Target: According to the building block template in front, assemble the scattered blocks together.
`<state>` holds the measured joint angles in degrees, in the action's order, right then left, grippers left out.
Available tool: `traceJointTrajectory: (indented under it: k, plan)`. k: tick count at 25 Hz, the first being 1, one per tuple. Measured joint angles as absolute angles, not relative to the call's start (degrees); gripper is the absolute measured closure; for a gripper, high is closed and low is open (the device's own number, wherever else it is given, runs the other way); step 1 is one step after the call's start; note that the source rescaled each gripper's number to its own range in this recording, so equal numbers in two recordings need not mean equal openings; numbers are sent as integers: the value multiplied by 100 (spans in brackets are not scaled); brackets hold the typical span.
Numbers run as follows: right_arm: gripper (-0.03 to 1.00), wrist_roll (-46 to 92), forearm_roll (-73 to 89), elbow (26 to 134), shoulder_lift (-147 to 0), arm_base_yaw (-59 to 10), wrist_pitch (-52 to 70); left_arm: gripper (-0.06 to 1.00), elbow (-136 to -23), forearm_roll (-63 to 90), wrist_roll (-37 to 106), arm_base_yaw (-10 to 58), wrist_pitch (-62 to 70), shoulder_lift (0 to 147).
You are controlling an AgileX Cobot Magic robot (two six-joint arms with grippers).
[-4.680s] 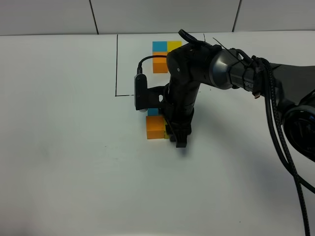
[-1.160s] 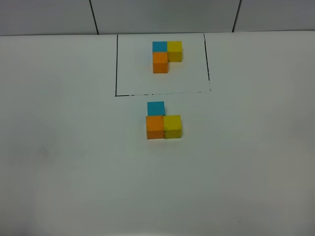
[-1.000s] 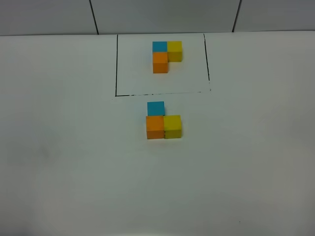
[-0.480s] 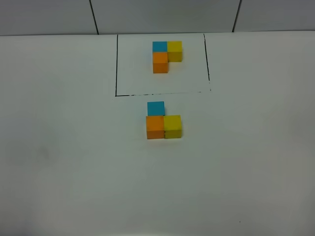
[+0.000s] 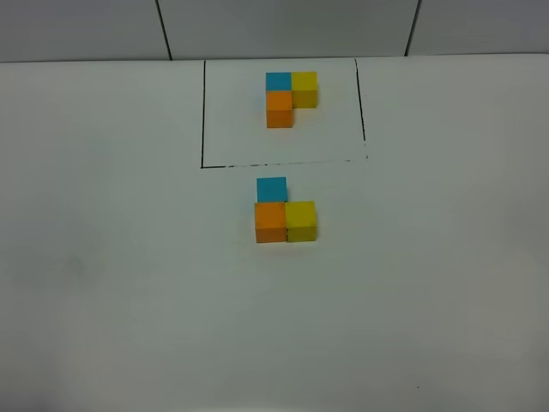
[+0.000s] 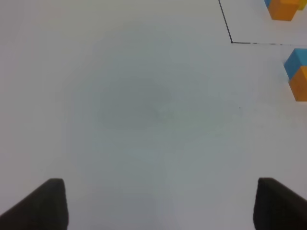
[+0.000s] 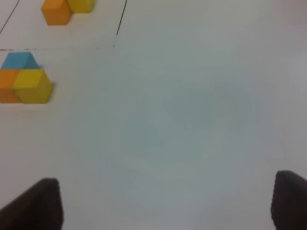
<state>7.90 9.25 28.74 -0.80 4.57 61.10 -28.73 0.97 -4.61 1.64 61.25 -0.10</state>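
Lying clear of jaws: scattered blocks [image 5: 285,213]

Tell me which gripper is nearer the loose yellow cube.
Right, marginally. The right gripper sees the yellow cube fully; the left gripper view misses it. Both are open, well back from it.

High camera looks steeply down on the white table [image 5: 129,300], both block groups mid-frame. Left wrist view hangs low over bare table, facing the far edge, and the right wrist view does too. All 3 views share the orange block [image 5: 270,221] [image 6: 300,84] [image 7: 8,86].
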Motion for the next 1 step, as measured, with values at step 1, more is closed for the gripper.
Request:
traceJointTrajectory:
  k: [1]
  plan:
    - [21,790,925,2874,-80,457,6110,27,-2873,97,-461,164,6125,-10]
